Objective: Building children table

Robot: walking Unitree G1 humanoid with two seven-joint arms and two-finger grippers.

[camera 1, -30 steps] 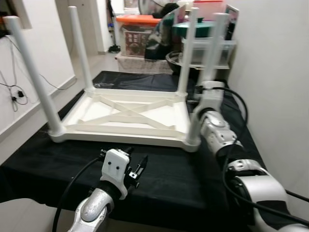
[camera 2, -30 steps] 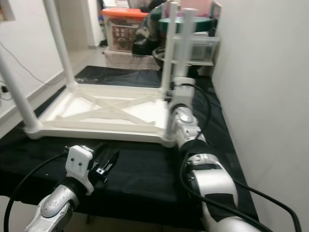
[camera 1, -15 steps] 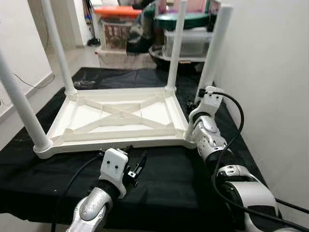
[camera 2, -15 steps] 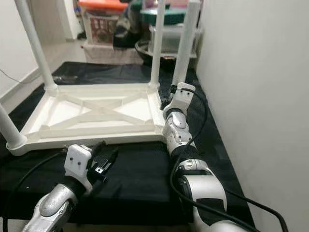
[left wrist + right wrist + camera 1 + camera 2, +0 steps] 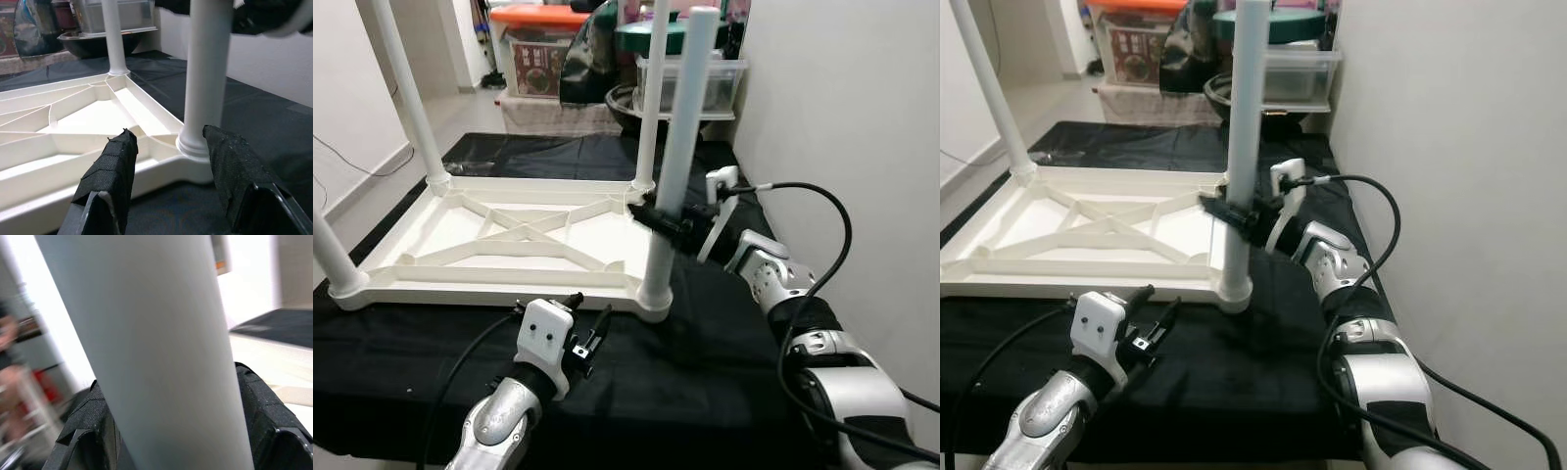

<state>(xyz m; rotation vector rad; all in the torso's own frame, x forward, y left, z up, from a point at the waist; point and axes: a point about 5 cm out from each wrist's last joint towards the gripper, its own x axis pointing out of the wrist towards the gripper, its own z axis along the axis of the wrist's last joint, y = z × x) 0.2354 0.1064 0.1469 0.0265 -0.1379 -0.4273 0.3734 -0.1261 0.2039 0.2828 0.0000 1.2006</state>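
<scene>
The white children's table [image 5: 499, 235] lies upside down on a black-covered surface [image 5: 705, 362], its legs pointing up. My right gripper [image 5: 664, 219] is open around the near right leg [image 5: 680, 147], a little below its middle. In the right wrist view that leg [image 5: 156, 357] stands between the two fingers [image 5: 266, 421]. My left gripper [image 5: 587, 318] hovers open just in front of the table's near rim, left of that leg's base. The left wrist view looks between its open fingers [image 5: 115, 171] at the leg's socket [image 5: 198, 147].
A white wall [image 5: 842, 117] runs close along the right. Behind the surface stand an orange-lidded bin [image 5: 536, 15], a clear tub [image 5: 705, 78] and a dark bowl [image 5: 622, 98]. Other legs rise at the far left [image 5: 406, 88], far right [image 5: 651, 98] and near left [image 5: 328, 255].
The camera has swung right. My right wrist has turned and its gripper has come round the near right leg but not shut on it. The left gripper has stayed open by the front rim.
</scene>
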